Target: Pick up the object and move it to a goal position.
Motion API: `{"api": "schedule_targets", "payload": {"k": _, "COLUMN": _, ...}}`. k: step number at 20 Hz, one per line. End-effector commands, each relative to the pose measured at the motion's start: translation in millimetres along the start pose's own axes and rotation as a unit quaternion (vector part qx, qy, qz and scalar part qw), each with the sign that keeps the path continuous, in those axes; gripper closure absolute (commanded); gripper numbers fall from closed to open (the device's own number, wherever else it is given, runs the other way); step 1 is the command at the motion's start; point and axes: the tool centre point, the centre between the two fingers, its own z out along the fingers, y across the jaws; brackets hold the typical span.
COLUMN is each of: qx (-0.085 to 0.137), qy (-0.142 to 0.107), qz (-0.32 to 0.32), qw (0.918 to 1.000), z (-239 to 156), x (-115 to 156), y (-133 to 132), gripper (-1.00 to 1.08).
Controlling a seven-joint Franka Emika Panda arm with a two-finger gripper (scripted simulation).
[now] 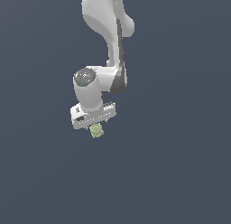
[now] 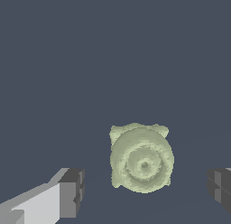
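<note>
Object (image 2: pixel 141 158) is the one small thing in the scene: a pale yellow-green knobbly lump, with a round top marked by concentric rings and bumpy, squarish corners poking out around it. In the wrist view it lies on the flat dark grey-blue ground (image 2: pixel 113 56), in the wide space between the two dark finger pads (image 2: pixel 72 191), touching neither of them (one pad shows with its pale finger behind it, the other only as a dark block at the picture's edge). The gripper (image 2: pixel 146 191) is spread wide, holding nothing, its jaws standing well apart on either side of the lump. In the exterior view the white arm (image 1: pixel 106 38) comes down from the upper edge, bends at a rounded joint with a dark cap, and ends in the pale hand block, which sits just above the object (image 1: pixel 96 131); the lump peeks out from under the hand's lower edge, slightly toward the exterior view's right of the hand's middle. The fingers themselves are hard to make out there, hidden by the hand block.
</note>
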Motion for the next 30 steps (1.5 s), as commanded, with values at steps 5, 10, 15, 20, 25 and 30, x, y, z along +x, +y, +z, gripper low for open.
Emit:
{"api": "schedule_targets", "payload": {"k": 5, "qx": 0.001, "qy": -0.001, "qz": -0.019, "qw": 0.9998, "z": 8.8, "x": -5.5, "y": 6.6, "gripper": -0.92}}
{"api": "schedule_targets", "payload": {"k": 10, "qx": 0.001, "qy": -0.001, "qz": -0.018, "qw": 0.9998, "z": 10.4, "x": -5.8, "y": 6.8, "gripper": -0.92}}
{"api": "schedule_targets", "payload": {"k": 15, "qx": 0.001, "qy": -0.001, "qz": -0.018, "qw": 0.9998, "z": 27.7, "x": -6.4, "y": 6.5, "gripper": -0.92}}
{"api": "schedule_targets", "payload": {"k": 20, "qx": 0.001, "qy": -0.001, "qz": -0.02, "qw": 0.9998, "z": 52.5, "x": -7.0, "y": 6.0, "gripper": -0.92}}
{"api": "schedule_targets", "payload": {"k": 25, "qx": 0.001, "qy": -0.001, "qz": -0.02, "qw": 0.9998, "z": 59.4, "x": -6.2, "y": 7.0, "gripper": -0.92}}
{"api": "schedule_targets", "payload": {"k": 30, "qx": 0.001, "qy": -0.001, "qz": -0.02, "qw": 0.9998, "z": 59.4, "x": -6.2, "y": 7.0, "gripper": 1.08}}
